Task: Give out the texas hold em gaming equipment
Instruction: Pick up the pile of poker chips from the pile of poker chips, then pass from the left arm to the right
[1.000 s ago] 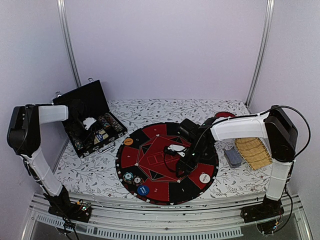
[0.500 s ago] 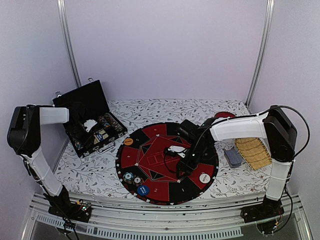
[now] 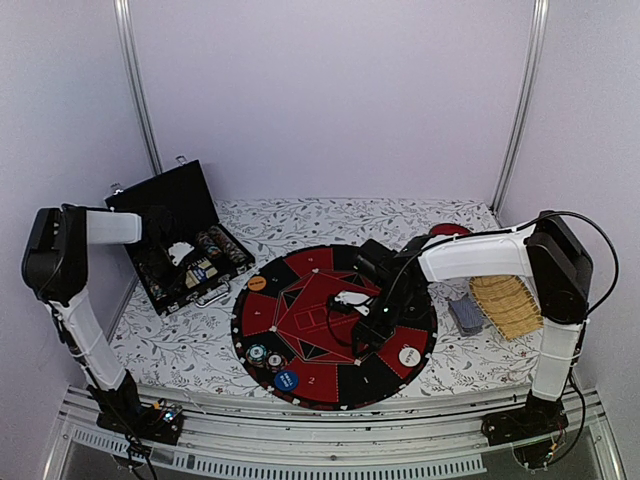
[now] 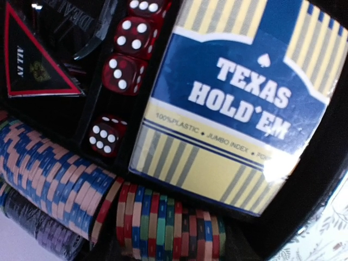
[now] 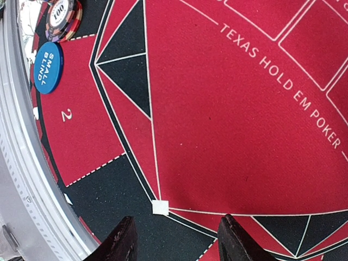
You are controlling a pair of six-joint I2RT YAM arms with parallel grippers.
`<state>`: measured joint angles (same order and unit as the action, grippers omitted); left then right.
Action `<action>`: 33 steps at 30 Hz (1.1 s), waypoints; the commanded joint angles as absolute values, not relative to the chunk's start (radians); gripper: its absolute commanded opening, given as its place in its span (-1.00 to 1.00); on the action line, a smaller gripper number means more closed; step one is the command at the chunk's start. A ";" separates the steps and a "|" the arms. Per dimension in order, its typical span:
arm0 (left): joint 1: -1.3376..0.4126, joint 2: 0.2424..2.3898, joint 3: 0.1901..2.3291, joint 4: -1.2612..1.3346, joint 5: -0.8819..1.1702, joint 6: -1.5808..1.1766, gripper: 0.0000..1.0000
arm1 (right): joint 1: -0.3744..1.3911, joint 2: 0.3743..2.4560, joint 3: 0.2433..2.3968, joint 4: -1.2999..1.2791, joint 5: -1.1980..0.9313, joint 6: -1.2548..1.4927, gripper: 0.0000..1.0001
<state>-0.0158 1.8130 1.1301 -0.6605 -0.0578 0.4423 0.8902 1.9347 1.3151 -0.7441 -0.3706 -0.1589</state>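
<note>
Near-left rim of the felt mat (image 3: 335, 325): two striped chips (image 3: 266, 356), with the blue small-blind button (image 3: 286, 380) just nearer. The white button (image 3: 408, 355) sits on the mat's near-right rim.

Over the mat's centre hangs the right gripper (image 5: 176, 228). Its fingers stand apart with only felt between them, nothing held. In its wrist view the chips and blue button lie up and left of the jaws.

Just off the mat's right edge is the grey-blue card deck (image 3: 465, 313), long axis running near-to-far. The right arm is the nearer one. The orange button (image 3: 257, 283) is on the mat's left rim.

Far-left of the mat the open case (image 3: 180, 235) has the left gripper (image 3: 165, 240) inside it. Its fingers don't show, so I cannot tell how its jaws stand. Straight under its camera is the blue-and-yellow card box (image 4: 234, 103), long axis roughly up-down and tilted, top cropped. On-edge chip rows (image 4: 163, 223) lie along its lower side and red dice (image 4: 128, 68) on its left.

Likely next grab is from the case – left arm's job.
</note>
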 commanded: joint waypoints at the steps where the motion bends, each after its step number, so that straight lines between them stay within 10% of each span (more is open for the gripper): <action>1: -0.036 1.788 1.114 -0.697 0.056 0.430 -1.00 | 0.897 1.959 1.329 -0.736 -0.365 -0.152 0.06; 13: -0.059 1.518 1.235 -0.665 0.006 0.236 -1.00 | 0.897 1.910 1.431 -0.726 -0.276 -0.124 0.06; 17: -0.076 1.423 1.264 -0.650 0.271 -0.003 -1.00 | 0.896 1.871 1.484 -0.689 -0.168 -0.123 0.06; 33: -0.352 1.322 0.665 0.381 0.714 -0.921 -1.00 | 0.982 2.010 1.781 -0.388 -0.156 -0.312 0.29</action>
<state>-0.3389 1.2972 0.7059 0.0364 0.6067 -0.6930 0.9516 1.9175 1.7191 -0.4904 -0.1360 -0.2062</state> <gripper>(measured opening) 0.465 0.630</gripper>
